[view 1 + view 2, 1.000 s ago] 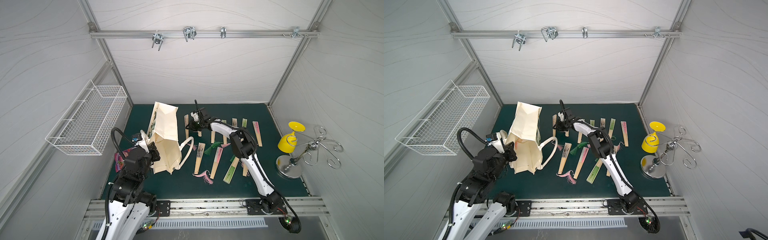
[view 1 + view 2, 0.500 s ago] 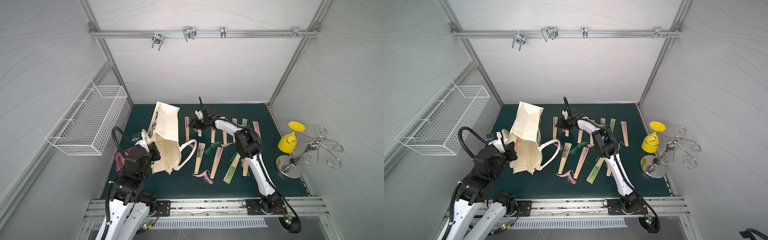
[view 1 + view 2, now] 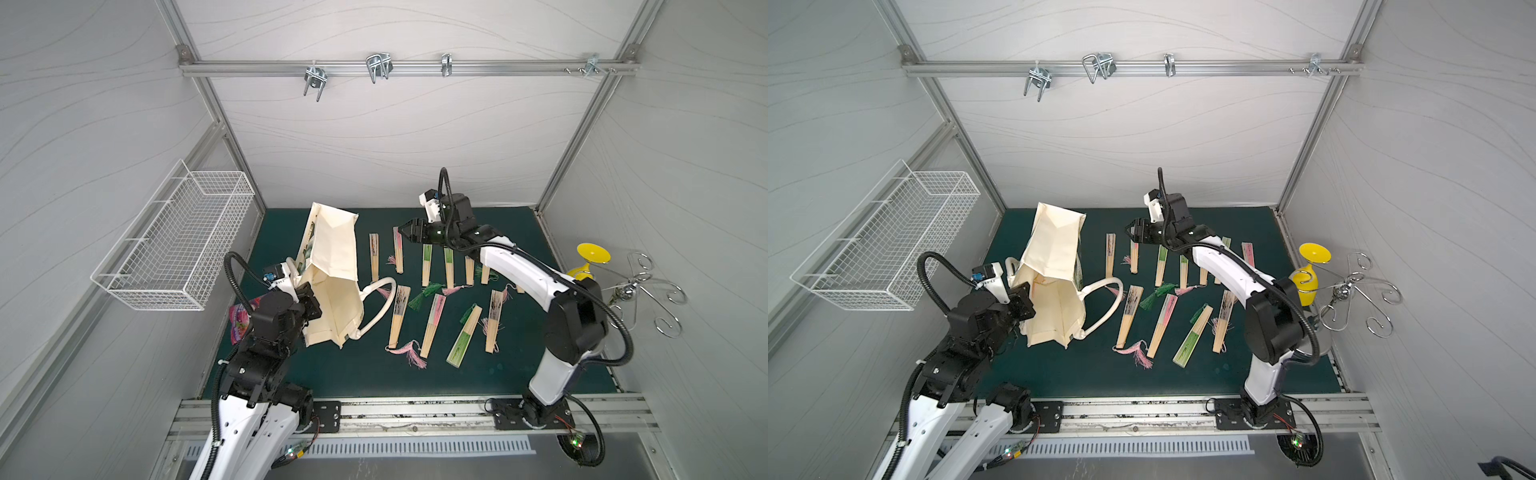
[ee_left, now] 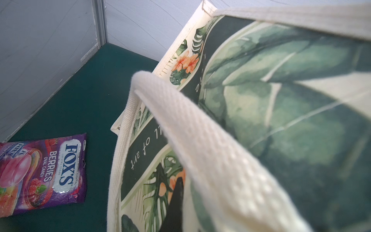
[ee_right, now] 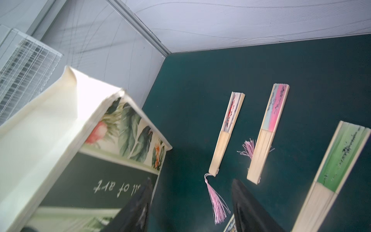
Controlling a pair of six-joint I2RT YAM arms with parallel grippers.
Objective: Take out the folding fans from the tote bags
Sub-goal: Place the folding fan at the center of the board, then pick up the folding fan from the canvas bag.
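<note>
Pinches the tote bag [image 3: 334,257] at left in the left gripper [image 3: 311,306]. Hangs the right gripper [image 3: 404,232] spread, empty, over far folding fans [image 3: 399,254] on the tabletop [image 3: 374,374]. Next, likely: reach down to the fans.

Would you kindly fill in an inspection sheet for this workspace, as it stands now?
Surface: dark green mat, flat.
Job's things: tote bag tipped up; roughly a dozen closed folding fans lying beside it.
Clutter: candy packet beside the bag; yellow funnel; wire hook stand.
Grippers: left gripper shut on tote bag's rim; right gripper open, empty, above fans.
Cables: black cable loops at both wrists.
Surroundings: wire basket on wall; hooks on rail.
</note>
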